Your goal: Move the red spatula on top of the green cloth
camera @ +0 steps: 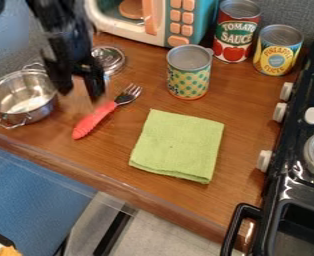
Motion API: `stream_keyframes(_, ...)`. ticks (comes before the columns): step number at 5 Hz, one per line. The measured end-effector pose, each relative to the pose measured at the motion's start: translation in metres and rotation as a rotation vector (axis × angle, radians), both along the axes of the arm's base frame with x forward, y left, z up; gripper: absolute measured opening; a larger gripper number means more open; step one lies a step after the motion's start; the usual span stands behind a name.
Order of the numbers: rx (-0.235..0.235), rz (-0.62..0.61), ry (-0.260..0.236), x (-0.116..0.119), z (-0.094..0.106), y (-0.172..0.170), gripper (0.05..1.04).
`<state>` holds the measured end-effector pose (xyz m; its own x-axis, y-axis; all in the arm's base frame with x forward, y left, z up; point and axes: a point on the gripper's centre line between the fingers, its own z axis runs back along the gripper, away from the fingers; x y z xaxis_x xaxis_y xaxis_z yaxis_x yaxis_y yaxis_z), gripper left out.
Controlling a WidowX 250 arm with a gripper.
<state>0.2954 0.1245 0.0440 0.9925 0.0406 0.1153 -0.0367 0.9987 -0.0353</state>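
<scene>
In the camera view, the black gripper (79, 89) hangs down in the upper left over the wooden tabletop (243, 110), its two fingers spread apart with nothing between them. It is between the metal pot (43, 111) at the left and the red-handled fork (94, 120); how high it is above the tabletop cannot be told. The fork lies flat, apart from the green cloth (180, 145), on the cloth's left side, its handle pointing to the lower left and its metal tines to the upper right. The cloth is folded into a rough square near the middle of the tabletop. The pot stands upright, with a loop handle on either side, and a round metal lid (113, 59) rests behind the gripper. Beyond the cloth stands a green-and-yellow dotted can (188, 77). Farther back, a red-labelled can (236, 37) and a yellow-and-blue can (277, 52) stand upright near each other, to the right of a toy microwave (158, 22). Along the right edge is a black toy stove (283, 175) with pale knobs.
</scene>
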Motion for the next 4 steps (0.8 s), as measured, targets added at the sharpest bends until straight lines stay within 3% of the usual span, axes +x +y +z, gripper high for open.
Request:
stream_keyframes(2, 0.034, -0.05, -0.02, -0.011, -0.005, -0.012, 0.999)
stream_keyframes(4, 0.0, -0.066, -0.052, -0.013, 0.01, -0.028, 0.997)
